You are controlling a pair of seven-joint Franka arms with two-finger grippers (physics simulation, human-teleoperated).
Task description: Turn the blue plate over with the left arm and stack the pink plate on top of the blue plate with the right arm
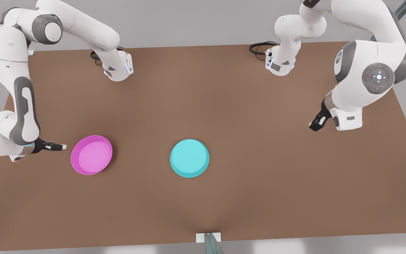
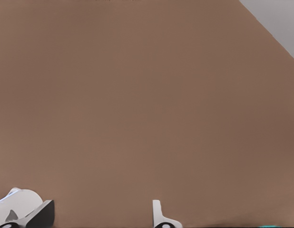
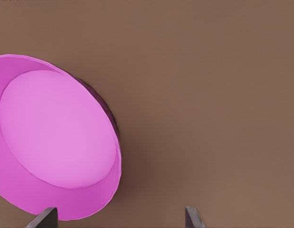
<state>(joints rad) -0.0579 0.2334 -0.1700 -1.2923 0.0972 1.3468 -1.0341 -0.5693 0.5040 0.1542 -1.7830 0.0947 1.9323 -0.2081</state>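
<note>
Since the blue plate already shows a flat plain face upward, the flip looks done and the stacking is what remains.

Blue plate (image 1: 189, 157): near the middle of the desk (image 1: 224, 106), lying flat with its rim down and plain underside up; well apart from both grippers.

Pink plate (image 1: 91, 154): toward the front view's left, upright with its lighter inside facing up; well apart from the blue plate, so not yet stacked.

Right gripper (image 1: 57, 146): low over the desk, just beside the pink plate's outer rim on the front view's left. In the right wrist view both fingertips (image 3: 44, 218) stand wide apart with the pink plate (image 3: 56, 137) ahead of them, one fingertip in line with its near rim; nothing held.

Left gripper (image 1: 316, 124): raised over bare desk at the front view's right, well clear of the blue plate. Its fingers (image 2: 159, 214) are spread apart in the left wrist view; nothing held. This arm appears to be waiting.

Progress: judged about halfway. Left to do: grasp the pink plate's rim, lift, carry it over the blue plate, set it down.
</note>
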